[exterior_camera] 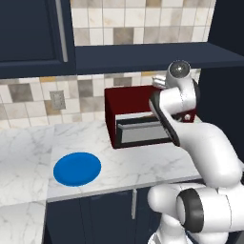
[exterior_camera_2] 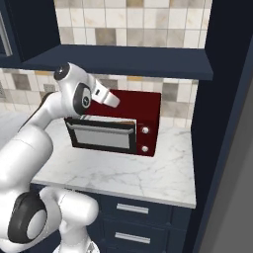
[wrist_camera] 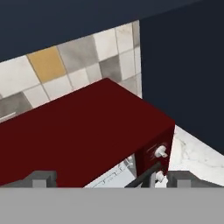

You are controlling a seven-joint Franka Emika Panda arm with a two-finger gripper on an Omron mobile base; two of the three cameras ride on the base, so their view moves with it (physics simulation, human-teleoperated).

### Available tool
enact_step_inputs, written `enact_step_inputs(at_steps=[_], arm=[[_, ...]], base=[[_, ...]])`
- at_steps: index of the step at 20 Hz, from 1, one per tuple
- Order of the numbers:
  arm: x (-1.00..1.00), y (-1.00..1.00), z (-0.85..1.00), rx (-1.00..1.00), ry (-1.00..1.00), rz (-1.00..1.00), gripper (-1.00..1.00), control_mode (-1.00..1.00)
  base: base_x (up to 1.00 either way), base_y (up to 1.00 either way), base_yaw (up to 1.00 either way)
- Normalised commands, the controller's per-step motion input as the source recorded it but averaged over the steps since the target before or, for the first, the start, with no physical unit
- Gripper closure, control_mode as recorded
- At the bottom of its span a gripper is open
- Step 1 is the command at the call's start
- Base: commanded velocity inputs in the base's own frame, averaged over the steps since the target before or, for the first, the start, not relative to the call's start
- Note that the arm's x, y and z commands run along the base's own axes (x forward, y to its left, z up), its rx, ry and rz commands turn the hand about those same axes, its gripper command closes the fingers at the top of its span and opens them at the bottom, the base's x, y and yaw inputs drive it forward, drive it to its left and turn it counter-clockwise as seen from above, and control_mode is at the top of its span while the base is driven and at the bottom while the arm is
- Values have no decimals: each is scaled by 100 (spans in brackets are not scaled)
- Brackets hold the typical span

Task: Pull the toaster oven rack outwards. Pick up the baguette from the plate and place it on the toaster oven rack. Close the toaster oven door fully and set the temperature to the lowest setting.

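the dark red toaster oven [exterior_camera: 131,102] stands on the marble bench [exterior_camera: 28,157] against the tiled wall, its two pale knobs [exterior_camera_2: 145,139] on the right panel. the toaster oven door [exterior_camera_2: 101,134] stands nearly shut, tipped slightly out at the top. the blue plate [exterior_camera: 77,168] lies bare to the oven's left. the gripper [wrist_camera: 107,178] hangs above the oven's top, jaws spread wide, holding nothing.

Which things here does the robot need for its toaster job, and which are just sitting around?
Needed:
- toaster oven
- toaster oven door, partly open
- its two knobs
- plate, nothing on it

Just around:
- wall outlet
- overhead shelf
- drawers below the counter
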Motion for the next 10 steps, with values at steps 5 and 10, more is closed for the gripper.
enact_step_inputs(at_steps=[5,10], arm=[[-76,14,-3,-11,13,4,-100,-100],[-63,51,-26,-26,17,17,-100,-100]], base=[[0,0,0],[0,0,0]])
